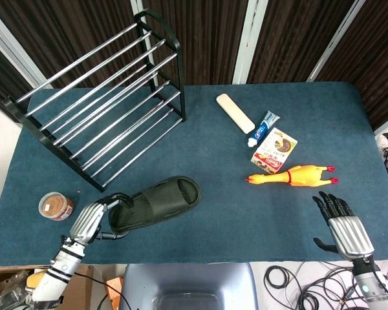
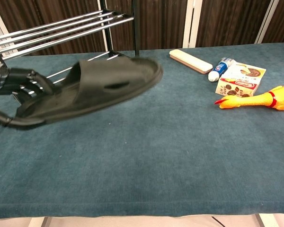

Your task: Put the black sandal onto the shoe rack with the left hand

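The black sandal (image 1: 158, 201) (image 2: 92, 90) is off the table, toe tilted up and pointing right. My left hand (image 1: 90, 221) (image 2: 12, 92) grips its heel end, fingers curled over the rim. The black shoe rack (image 1: 100, 103) (image 2: 61, 33) with chrome bars stands at the far left of the blue table (image 1: 207, 168), behind the lifted sandal. At the near right edge my right hand (image 1: 343, 226) rests with its fingers spread and nothing in it; the chest view does not show it.
A small round tin (image 1: 55, 206) sits near the left edge beside my left hand. At the right lie a yellow rubber chicken (image 1: 294, 175) (image 2: 262, 100), a snack box (image 1: 274, 149) (image 2: 240, 78), a toothpaste tube (image 1: 262, 128) and a cream bar (image 1: 235, 112) (image 2: 190, 60).
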